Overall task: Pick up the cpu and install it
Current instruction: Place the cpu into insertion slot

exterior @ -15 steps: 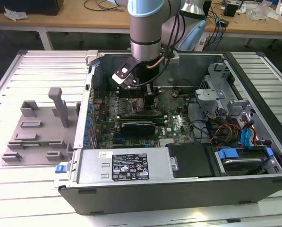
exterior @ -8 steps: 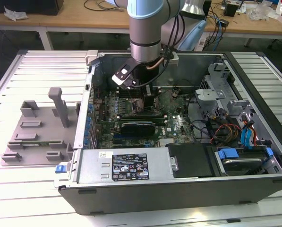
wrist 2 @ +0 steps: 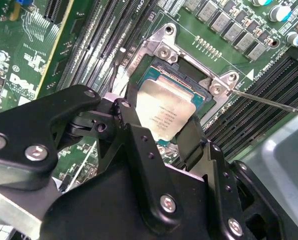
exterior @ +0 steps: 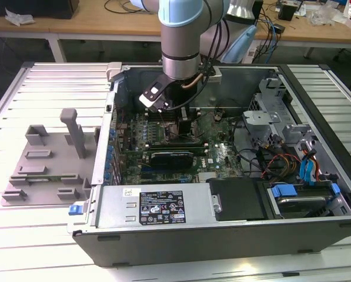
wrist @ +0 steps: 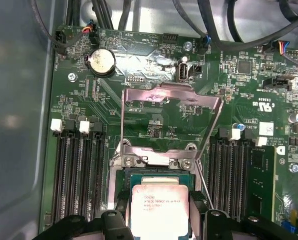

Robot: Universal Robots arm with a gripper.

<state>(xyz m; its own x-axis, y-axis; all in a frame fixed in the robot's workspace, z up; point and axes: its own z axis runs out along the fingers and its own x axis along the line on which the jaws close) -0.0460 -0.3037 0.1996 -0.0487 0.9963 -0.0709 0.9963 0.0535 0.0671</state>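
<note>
The cpu (wrist 2: 164, 111), a flat square chip with a silver top, lies level in or just over the motherboard's socket (wrist 2: 153, 70); I cannot tell whether it is fully seated. My gripper (wrist 2: 159, 117) reaches down over it, a black finger (wrist 2: 125, 112) pressed against each of two opposite edges. In the first wrist view the cpu (wrist: 159, 209) sits between the same fingers (wrist: 121, 201), below the socket's raised metal load plate (wrist: 171, 97). In the exterior view the gripper (exterior: 184, 122) hangs inside the open computer case (exterior: 222, 235), over the green board.
Rows of memory slots (wrist: 79, 175) flank the socket on both sides. A thin socket lever (wrist 2: 268, 102) sticks out beside it. A coin battery (wrist: 100, 61) and cables lie beyond. A grey fixture (exterior: 46, 158) stands outside the case on the exterior view's left.
</note>
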